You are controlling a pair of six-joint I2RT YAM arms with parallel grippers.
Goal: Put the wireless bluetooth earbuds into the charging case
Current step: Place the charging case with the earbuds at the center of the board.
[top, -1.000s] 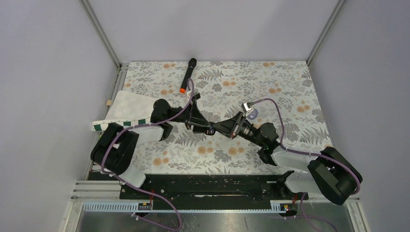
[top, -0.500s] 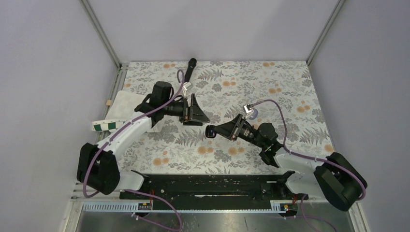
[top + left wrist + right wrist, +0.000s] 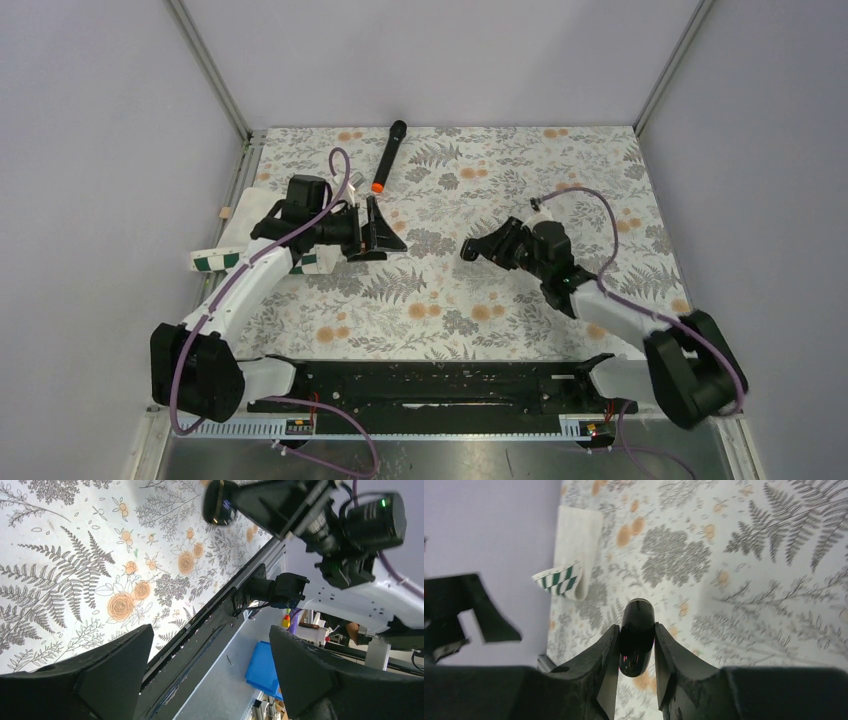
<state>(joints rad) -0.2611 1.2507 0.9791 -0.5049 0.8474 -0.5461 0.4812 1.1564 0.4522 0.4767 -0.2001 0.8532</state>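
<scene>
Glossy rounded black case [image 3: 636, 640] clamped in right end effector [image 3: 636, 626]; left end effector [image 3: 210, 632], now spread wide, has pulled away leftward.

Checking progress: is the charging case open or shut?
Shut: the charging case, clamped by the right gripper, shows one smooth pebble, no raised lid.

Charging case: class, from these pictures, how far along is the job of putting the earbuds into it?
Done: the charging case is picked up, clamped between the fingers of the right gripper. In hand: the left gripper stands open and empty, apart from the case. Left: unclear. No earbuds show in any view, so whether they already sit inside cannot be told.
</scene>
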